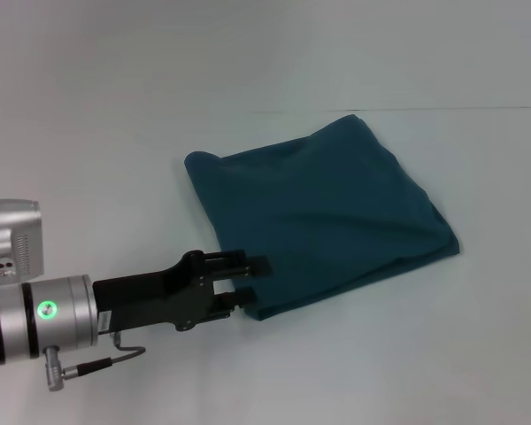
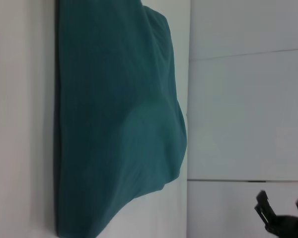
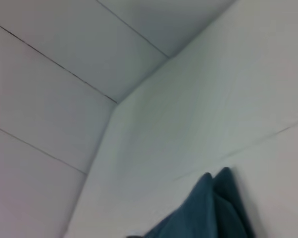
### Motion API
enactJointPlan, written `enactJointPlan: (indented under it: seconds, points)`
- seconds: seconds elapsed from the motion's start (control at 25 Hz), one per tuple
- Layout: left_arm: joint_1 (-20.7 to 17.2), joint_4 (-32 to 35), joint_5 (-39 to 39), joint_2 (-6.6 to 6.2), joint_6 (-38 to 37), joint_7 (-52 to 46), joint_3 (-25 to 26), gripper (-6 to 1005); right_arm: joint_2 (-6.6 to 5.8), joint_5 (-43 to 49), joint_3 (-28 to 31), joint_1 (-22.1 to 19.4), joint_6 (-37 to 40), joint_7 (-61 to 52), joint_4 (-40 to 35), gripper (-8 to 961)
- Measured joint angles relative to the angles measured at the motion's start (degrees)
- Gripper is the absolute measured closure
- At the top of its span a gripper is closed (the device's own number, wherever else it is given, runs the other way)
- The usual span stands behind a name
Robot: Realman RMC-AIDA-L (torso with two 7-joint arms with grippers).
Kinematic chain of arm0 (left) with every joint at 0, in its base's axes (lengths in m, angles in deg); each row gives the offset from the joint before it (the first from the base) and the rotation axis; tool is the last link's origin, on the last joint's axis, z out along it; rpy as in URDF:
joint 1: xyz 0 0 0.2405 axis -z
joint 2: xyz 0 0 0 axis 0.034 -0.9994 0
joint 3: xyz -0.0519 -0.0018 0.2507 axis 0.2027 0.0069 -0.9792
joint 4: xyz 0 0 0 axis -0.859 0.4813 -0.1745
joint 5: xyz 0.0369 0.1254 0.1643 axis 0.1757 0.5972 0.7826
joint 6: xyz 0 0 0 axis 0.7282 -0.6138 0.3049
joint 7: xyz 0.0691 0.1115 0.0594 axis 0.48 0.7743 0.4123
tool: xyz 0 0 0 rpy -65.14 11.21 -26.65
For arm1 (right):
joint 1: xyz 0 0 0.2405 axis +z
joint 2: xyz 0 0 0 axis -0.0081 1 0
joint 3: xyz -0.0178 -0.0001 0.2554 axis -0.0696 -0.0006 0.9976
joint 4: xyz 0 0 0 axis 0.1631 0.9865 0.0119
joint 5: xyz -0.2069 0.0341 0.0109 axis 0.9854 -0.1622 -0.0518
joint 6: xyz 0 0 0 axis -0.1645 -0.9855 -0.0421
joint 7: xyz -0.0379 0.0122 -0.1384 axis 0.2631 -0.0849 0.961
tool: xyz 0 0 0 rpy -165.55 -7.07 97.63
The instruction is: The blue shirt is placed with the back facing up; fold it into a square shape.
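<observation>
The blue shirt lies folded into a rough square on the white table, tilted like a diamond in the head view. My left gripper reaches in from the lower left. Its black fingers stand open at the shirt's nearest corner, both above the cloth and shut on nothing. The left wrist view shows the shirt folded, with a bulging, wrinkled edge. A small corner of the shirt shows in the right wrist view. My right gripper appears only far off in the left wrist view, open and away from the cloth.
The white table extends on all sides of the shirt. A seam line runs across its far part, and a pale wall rises behind it.
</observation>
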Motion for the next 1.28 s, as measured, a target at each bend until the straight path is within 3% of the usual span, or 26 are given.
enactJointPlan:
  seconds: [0.2, 0.28, 0.56, 0.6, 0.92, 1.28]
  points:
    - [0.4, 0.3, 0.4, -0.21, -0.3, 1.1, -0.2, 402, -2.09, 9.8, -6.3, 6.4, -2.8, -3.2, -1.3, 75]
    - [0.9, 0.4, 0.6, -0.35, -0.5, 1.2, -0.8, 402, -2.0, 14.6, -9.5, 10.4, -2.4, -2.4, -3.9, 74]
    - [2.4, 0.1, 1.4, -0.55, 0.5, 0.5, -3.7, 402, 3.19, 29.9, -14.3, 25.8, -5.5, -3.8, -9.4, 72]
    - [2.4, -0.3, 1.5, -0.4, 1.9, 0.1, -4.1, 402, 4.52, 31.7, -16.1, 28.6, -7.4, -4.8, -9.0, 72]
    - [2.3, -4.1, 2.4, -0.35, 10.1, 0.0, -4.6, 402, 7.16, 30.5, -20.5, 31.3, -10.5, -6.5, -6.9, 69]
    - [2.5, -6.0, 2.7, -0.43, 15.4, -0.1, -4.6, 403, 6.99, 28.5, -20.2, 30.5, -11.1, -6.0, -5.8, 66]
